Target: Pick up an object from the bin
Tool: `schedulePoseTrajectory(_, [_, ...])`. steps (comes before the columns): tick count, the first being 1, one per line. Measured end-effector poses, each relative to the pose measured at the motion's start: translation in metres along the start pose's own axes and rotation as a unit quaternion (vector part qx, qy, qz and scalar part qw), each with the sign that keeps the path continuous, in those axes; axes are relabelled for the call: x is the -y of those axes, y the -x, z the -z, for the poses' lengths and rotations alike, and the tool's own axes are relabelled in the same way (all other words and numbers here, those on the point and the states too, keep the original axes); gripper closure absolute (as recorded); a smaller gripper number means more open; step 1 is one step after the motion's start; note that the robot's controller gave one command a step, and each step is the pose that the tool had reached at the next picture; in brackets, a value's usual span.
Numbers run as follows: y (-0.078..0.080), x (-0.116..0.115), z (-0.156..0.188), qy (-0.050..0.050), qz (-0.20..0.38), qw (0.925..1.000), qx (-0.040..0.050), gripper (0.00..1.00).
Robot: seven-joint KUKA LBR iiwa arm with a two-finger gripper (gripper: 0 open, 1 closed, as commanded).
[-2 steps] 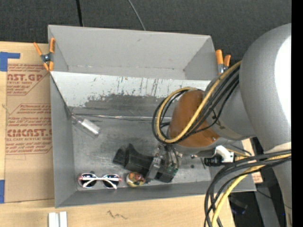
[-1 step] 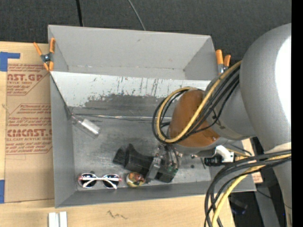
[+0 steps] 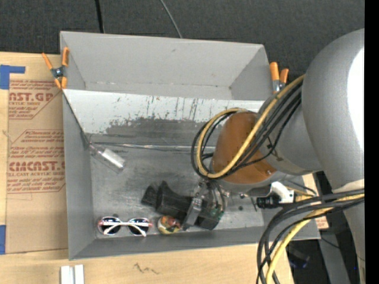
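Grey metal bin (image 3: 77,158) holding three loose things, with the arm hanging over the bin.
One black chunky gripper (image 3: 203,209) is sitting low, dark, matte and angular, its fingers pointing left, in the bin toward the near wall; whether the pincer is released or clenched cannot be told. One pair of white-framed sunglasses (image 3: 124,225) is lying lower left of the gripper, one clear tube (image 3: 110,157) is lying upper left of it, and one small round multicoloured thing (image 3: 169,223) is sitting just below it.
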State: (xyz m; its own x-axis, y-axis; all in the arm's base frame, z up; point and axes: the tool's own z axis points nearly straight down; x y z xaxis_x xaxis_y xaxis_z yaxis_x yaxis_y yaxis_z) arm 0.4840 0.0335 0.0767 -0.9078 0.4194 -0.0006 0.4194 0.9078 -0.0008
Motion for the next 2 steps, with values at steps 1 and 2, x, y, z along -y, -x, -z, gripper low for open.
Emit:
schedulePoseTrajectory(1, [-0.003, 0.001, 0.014, -0.003, 0.000, 1.0000, -0.0056, 1.00])
schedulePoseTrajectory(2, [-0.002, 0.001, 0.033, -0.001, 0.000, 1.0000, -0.0037, 1.00])
